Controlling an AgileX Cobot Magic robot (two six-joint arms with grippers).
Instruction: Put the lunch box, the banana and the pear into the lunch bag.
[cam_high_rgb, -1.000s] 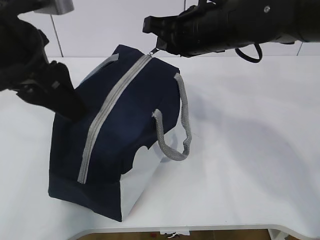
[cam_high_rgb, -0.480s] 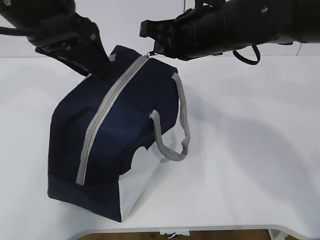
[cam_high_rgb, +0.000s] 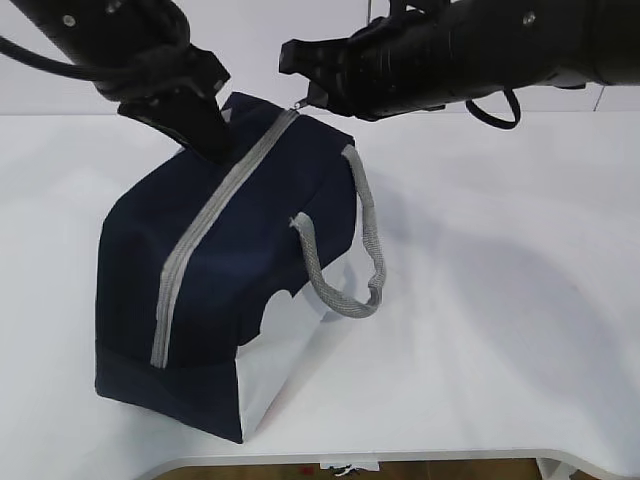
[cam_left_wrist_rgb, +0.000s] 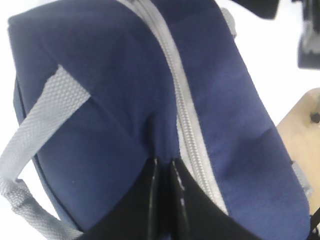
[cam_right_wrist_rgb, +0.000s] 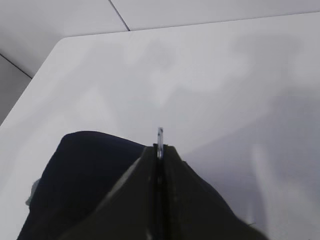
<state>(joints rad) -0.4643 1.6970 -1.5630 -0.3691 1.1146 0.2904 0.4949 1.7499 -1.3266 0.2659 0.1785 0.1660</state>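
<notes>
Pinching a fold of navy fabric just beside the grey zipper (cam_left_wrist_rgb: 186, 125), the left gripper (cam_left_wrist_rgb: 163, 162) was closed; the right gripper (cam_right_wrist_rgb: 159, 149) clamped the metal pull (cam_right_wrist_rgb: 160, 136) (far end). The lunch bag (cam_high_rgb: 250, 250) lay zipped on the white table (cam_high_rgb: 500, 300).

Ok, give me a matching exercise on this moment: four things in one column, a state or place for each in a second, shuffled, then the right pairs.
Things:
1. left hand
2. right hand
3. zipper
4. near handle

States or places:
A. hangs in a loop down the side of the lunch bag
B. runs closed along the top of the bag
C. pinches navy fabric beside the zipper
D. shut on the metal pull at the far end of the bag

Pairs: 1-C, 2-D, 3-B, 4-A
</notes>
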